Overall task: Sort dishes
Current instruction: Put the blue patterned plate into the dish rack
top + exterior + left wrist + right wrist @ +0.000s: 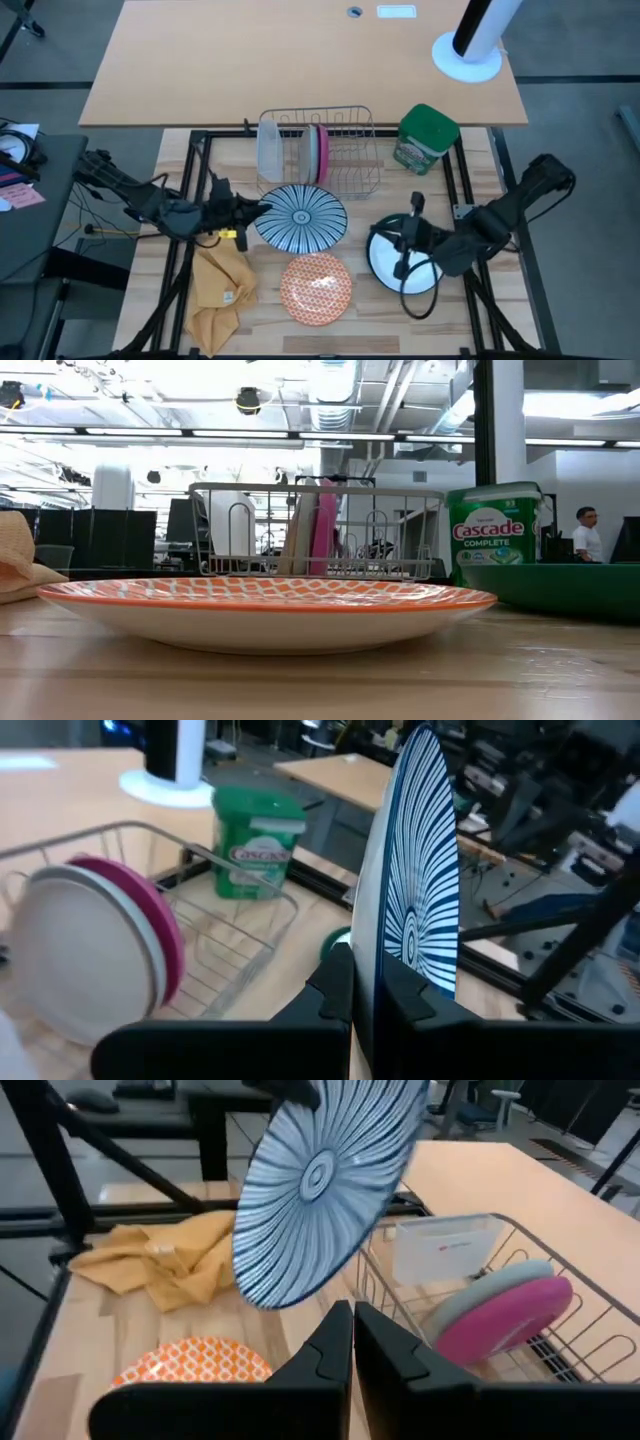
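My left gripper is shut on a blue-and-white striped plate, held in the air in front of the wire dish rack. In the rack, a grey plate and a pink plate stand on edge beside a frosted container. An orange patterned plate lies flat near the table's front edge. The white plate with the dark green rim lies at the right. My right gripper hovers above it, shut, with nothing between its fingers. My left gripper pinches the striped plate's rim between its two fingers, one on the patterned face and one on the back. The fingers come roughly level from the table's left side. The plate is lifted clear of the table and tilted, its patterned face up.
A green detergent canister stands right of the rack. A yellow cloth lies crumpled at the front left. Dark frame rails run along the table's left and right sides. People and desks show in the room beyond.
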You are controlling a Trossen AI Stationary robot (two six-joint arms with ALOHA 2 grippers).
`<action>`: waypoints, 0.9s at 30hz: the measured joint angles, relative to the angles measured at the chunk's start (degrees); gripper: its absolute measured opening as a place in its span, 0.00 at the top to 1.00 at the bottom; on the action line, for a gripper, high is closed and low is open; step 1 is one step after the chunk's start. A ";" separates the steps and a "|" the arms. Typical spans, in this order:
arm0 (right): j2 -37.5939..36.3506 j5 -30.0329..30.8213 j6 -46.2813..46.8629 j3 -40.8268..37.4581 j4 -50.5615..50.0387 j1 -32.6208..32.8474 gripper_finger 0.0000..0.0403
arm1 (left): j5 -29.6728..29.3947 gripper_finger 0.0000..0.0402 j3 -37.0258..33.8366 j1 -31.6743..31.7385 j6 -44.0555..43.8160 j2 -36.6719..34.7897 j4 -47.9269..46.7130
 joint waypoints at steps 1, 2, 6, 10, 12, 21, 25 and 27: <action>0.55 -0.03 -0.04 -0.04 0.18 -0.25 0.95 | -0.82 1.00 0.00 0.00 0.46 -0.22 0.00; 1.08 -0.03 -0.38 -0.07 0.16 -0.33 0.95 | -1.71 1.00 0.00 0.02 0.96 -0.37 0.03; 3.01 -0.21 -3.43 -0.20 -0.82 -0.81 0.95 | -4.50 1.00 0.00 0.02 3.20 -1.53 0.89; 3.09 -0.22 -6.28 -0.20 -0.87 -1.80 0.95 | -7.67 1.00 0.00 0.02 4.67 -3.36 0.17; 2.82 -0.24 -7.49 -0.20 -1.21 -2.36 0.95 | -8.67 1.00 0.00 0.04 4.71 -4.36 -0.66; -0.28 -0.26 -6.83 -0.18 -11.05 -2.50 0.95 | -14.64 1.00 0.00 0.04 1.65 -7.85 -7.03; -0.87 -0.21 -4.42 -0.18 -16.10 -2.58 0.95 | -15.41 1.00 0.00 0.02 -0.21 -8.88 -8.75; -0.87 -0.21 -4.35 -0.18 -16.99 -3.08 0.95 | -15.70 1.00 0.00 0.02 -0.90 -8.83 -9.21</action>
